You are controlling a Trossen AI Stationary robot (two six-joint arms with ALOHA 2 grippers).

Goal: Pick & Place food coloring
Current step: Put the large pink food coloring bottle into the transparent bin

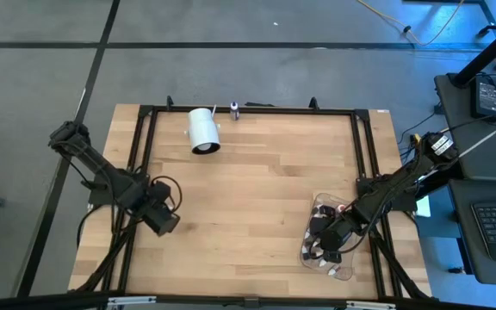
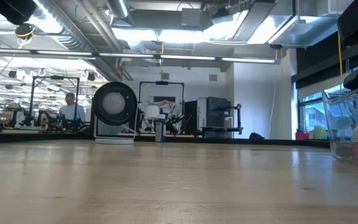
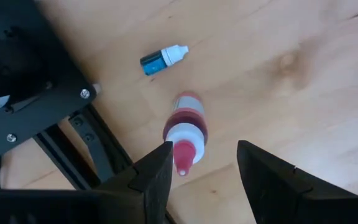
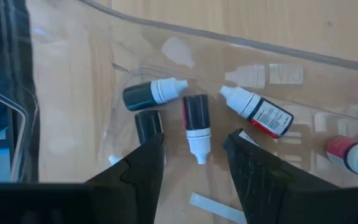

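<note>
Straight below my open left gripper (image 3: 204, 165) a red food coloring bottle (image 3: 186, 127) with a white cap seems to stand upright on the wood, untouched. A blue one (image 3: 162, 58) lies on its side beyond it. In the high view this gripper (image 1: 164, 222) is near the table's left rail. My right gripper (image 4: 194, 165) hangs open inside a clear plastic container (image 1: 344, 273) at the near right. Several bottles lie on its floor. A black one with a white cap (image 4: 196, 127) lies between the fingertips' lines, apart from both.
A large white cylinder (image 1: 203, 131) lies on its side near the far edge, with a small bottle (image 1: 235, 108) beside it. Black frame rails (image 1: 140, 146) run along the table's edges. Bare wood (image 1: 257, 198) spreads across the middle. A person sits in the room behind.
</note>
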